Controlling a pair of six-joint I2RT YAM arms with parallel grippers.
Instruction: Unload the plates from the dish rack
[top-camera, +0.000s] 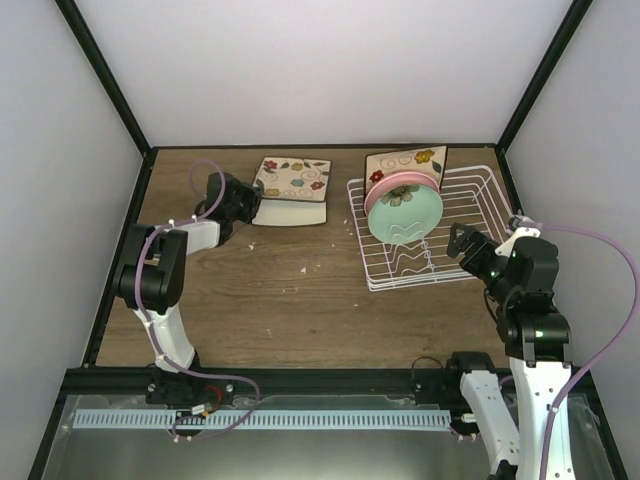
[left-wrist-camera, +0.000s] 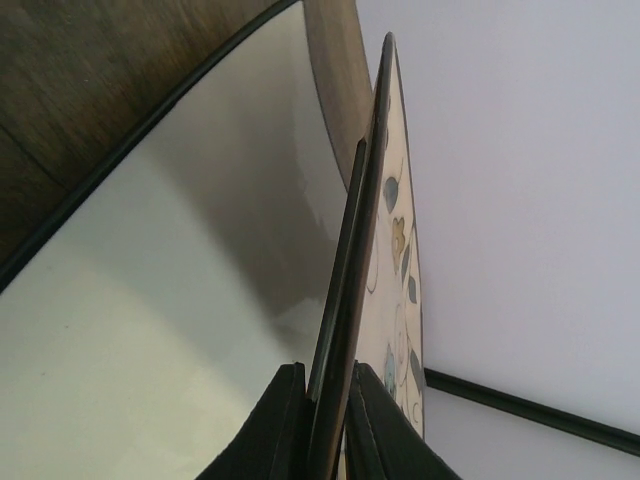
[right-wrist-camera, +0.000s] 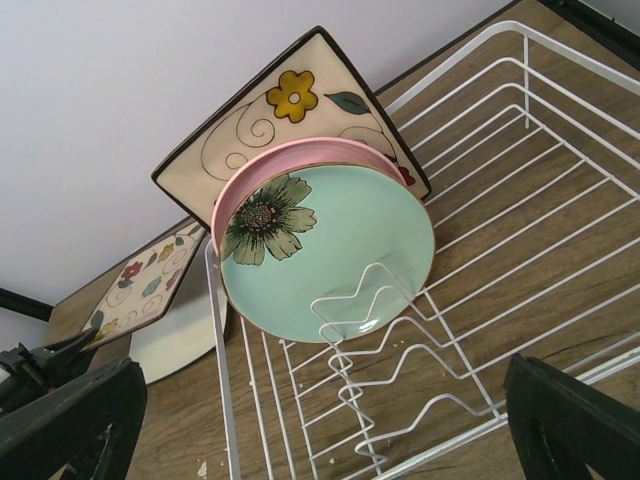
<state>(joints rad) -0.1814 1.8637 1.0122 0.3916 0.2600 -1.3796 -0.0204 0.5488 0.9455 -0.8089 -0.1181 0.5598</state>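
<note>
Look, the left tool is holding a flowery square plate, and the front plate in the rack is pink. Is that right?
Not quite. The front plate in the rack is mint-green, not pink. The pink plate stands just behind it, as the right wrist view shows. The left tool does hold a flowery square plate.

One fixed high view, two close wrist views.
Top: high at 6 o'clock, looking down on the whole table (top-camera: 300, 290). Left wrist: tight against a flowered square plate (left-wrist-camera: 398, 260) at 11 o'clock. Right wrist: near the dish rack (right-wrist-camera: 500, 200) at 2 o'clock, facing 10; rack and plate shared with top.
</note>
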